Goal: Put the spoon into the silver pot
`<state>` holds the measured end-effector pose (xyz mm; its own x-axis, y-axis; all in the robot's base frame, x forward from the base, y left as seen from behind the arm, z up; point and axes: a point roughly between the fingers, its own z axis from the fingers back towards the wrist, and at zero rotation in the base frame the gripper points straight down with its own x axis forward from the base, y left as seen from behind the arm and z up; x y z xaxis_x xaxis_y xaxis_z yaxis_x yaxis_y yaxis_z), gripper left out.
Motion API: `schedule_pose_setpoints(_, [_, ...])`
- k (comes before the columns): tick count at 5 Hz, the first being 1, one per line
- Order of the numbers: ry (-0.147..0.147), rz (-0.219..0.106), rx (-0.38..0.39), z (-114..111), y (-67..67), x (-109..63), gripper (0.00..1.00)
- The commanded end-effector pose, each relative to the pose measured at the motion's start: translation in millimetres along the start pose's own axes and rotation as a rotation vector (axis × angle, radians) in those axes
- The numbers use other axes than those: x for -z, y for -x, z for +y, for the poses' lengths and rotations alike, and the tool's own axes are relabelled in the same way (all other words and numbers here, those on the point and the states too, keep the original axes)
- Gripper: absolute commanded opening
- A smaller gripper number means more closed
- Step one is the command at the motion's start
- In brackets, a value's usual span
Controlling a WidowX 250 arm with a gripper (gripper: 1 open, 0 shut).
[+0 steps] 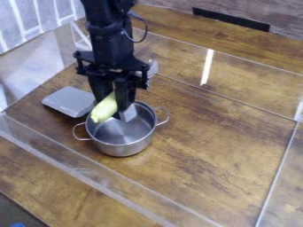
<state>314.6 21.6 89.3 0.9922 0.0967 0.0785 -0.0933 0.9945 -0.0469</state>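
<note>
hanging over the silver pot (120, 133) near the table's (225, 133) left edge, the gripper (113, 100) grips the spoon (105, 109) by its yellow handle, angled down for dropping inside.

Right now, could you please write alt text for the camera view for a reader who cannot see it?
A black robot arm's fingers hold a pale-yellow-handled spoon tilted over the rim of a small silver pot on a wooden table. A flat grey slab lies just behind the pot.

Dark wooden table (225, 151) ringed by clear plastic walls (243, 64).
</note>
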Motion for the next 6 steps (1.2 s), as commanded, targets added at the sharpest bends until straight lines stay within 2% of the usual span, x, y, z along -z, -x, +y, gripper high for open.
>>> schedule_pose_setpoints(1, [0.000, -0.052, 0.035, 5, -1.6, -19.5, 0.00])
schedule_pose_setpoints(3, [0.000, -0.055, 0.107, 21, -9.5, -2.5, 0.00])
schedule_pose_setpoints(4, [-0.005, -0.056, 0.049, 27, -14.4, 6.0, 0.00])
schedule_pose_setpoints(5, [-0.008, -0.062, -0.007, 32, -21.7, 14.0, 1.00])
schedule_pose_setpoints(6, [-0.001, -0.060, 0.017, 26, -26.3, 19.7, 0.00])
